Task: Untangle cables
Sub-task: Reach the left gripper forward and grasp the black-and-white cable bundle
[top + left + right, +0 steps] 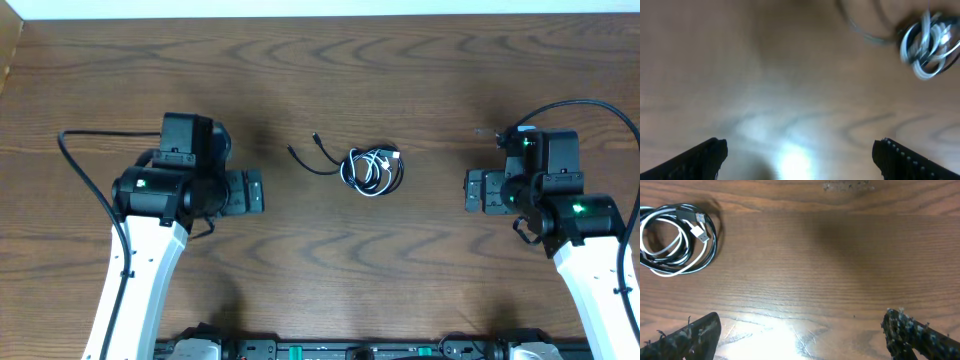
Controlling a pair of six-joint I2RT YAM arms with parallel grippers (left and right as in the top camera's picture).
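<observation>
The left gripper (252, 191) is released, its two fingers (707, 154) spread wide with only bare wood between them. It points toward the middle of the table (350, 70) and holds nothing. The right gripper (474, 192) faces it from the other side, also released, its fingers (907, 330) far apart and empty. Neither gripper touches anything.

Between the two grippers, near the middle of the table, lie the cables (373, 168), apart from both sets of fingers and set slightly toward the far edge. They form one small coiled bundle. In the right wrist view the bundle (675, 240) sits at the upper left, ahead of the gripper (800, 327) and off to one side. There a white cord (667, 255) is looped round together with black cords (714, 227), and a small silvery plug (702, 234) rests on top of the coil. In the left wrist view the bundle (927, 47) shows in the upper right corner, ahead of that gripper (800, 152), but the picture is too blurred to tell the cords apart.

From above, one thin black cord (312, 160) trails out of the bundle toward the left arm's side, with two small ends lying loose on the wood.
</observation>
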